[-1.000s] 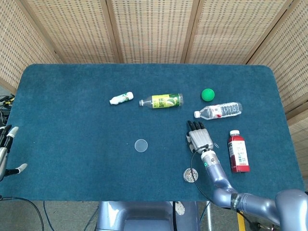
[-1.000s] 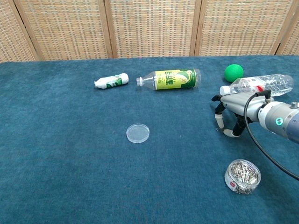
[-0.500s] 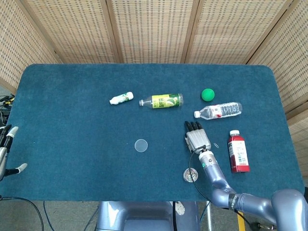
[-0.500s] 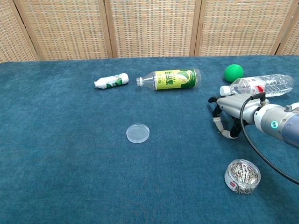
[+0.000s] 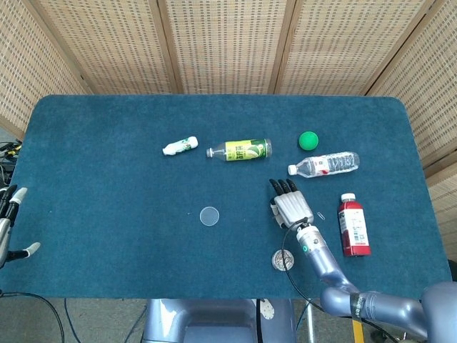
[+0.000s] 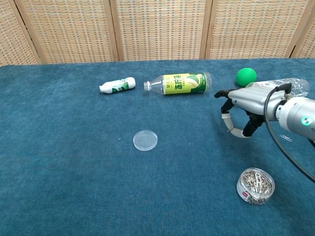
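My right hand [image 5: 290, 205] hovers palm down over the blue cloth, just below the clear water bottle [image 5: 325, 165] and holding a paper clip. In the chest view this right hand [image 6: 244, 105] has its fingers drooping and its thumb tip meeting the index fingertip, and it partly hides the water bottle [image 6: 291, 86]. A jar of paper clips [image 6: 255, 186] stands in front of it, near the table's front edge. A round clear lid [image 5: 209, 216] lies to the hand's left. My left hand [image 5: 10, 223] stays at the table's left edge with its fingers spread, holding nothing.
A green ball [image 5: 308, 140], a green-labelled bottle [image 5: 243, 149] and a small white bottle [image 5: 180, 146] lie across the far middle. A red bottle [image 5: 353, 224] lies right of my right hand. One loose paper clip [image 6: 285, 138] lies on the cloth.
My right hand has moved a little to the left and away from me, rising slightly over the cloth. The left hand and all objects but the held paper clip stay put.
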Controlling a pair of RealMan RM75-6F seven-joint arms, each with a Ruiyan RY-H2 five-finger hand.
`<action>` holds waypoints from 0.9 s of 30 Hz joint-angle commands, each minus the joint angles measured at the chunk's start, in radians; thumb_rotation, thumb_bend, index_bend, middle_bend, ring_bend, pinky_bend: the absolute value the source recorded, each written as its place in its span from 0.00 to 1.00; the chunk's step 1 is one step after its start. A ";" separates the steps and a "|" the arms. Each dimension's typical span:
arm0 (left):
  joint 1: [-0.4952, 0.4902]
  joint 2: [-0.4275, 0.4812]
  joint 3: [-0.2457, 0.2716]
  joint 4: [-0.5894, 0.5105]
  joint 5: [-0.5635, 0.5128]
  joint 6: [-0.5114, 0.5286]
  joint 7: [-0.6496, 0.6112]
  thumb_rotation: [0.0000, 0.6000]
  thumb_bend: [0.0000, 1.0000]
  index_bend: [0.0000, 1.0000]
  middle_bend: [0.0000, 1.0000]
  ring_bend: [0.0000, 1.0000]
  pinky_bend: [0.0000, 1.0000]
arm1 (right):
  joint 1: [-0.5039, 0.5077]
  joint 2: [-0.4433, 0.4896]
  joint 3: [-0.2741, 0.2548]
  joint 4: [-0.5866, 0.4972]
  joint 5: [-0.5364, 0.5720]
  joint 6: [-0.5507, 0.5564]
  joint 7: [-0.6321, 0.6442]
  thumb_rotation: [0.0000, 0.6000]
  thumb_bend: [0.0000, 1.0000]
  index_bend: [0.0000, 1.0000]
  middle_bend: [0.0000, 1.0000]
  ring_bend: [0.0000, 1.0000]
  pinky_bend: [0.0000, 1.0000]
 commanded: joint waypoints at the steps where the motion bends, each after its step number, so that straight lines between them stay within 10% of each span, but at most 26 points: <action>1: 0.001 0.000 0.001 -0.002 0.003 0.001 0.001 1.00 0.00 0.00 0.00 0.00 0.00 | -0.035 0.104 -0.042 -0.129 -0.103 0.036 0.032 1.00 0.44 0.65 0.03 0.00 0.00; 27: 0.002 -0.006 0.008 -0.008 0.015 0.007 0.016 1.00 0.00 0.00 0.00 0.00 0.00 | -0.166 0.213 -0.246 -0.265 -0.408 0.077 0.034 1.00 0.44 0.65 0.03 0.00 0.00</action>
